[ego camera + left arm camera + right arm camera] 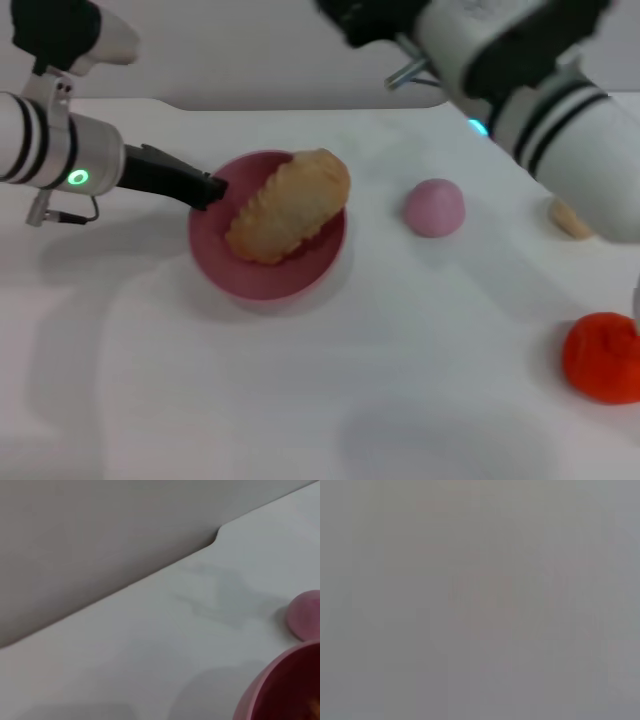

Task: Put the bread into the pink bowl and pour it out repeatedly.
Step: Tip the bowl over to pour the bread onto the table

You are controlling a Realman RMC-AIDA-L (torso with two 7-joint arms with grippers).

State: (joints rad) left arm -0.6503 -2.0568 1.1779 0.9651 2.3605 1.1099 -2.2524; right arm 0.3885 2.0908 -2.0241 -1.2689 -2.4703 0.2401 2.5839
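White table (300, 400), tan ridged bread (288, 205) across pink bowl (262, 282)

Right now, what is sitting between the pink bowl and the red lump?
In the head view, the small pink ball sits on the white table between the pink bowl and the red-orange lump, nearer the bowl.

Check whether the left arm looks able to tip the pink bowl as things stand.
Probably yes: the left gripper already sits at the pink bowl's rim, with the bread lying across the bowl and nothing between them.

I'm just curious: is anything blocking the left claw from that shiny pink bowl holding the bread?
Nothing visible. The left gripper is already at the rim of the glossy round pink bowl, and the striped elongated toy bread lies across it.
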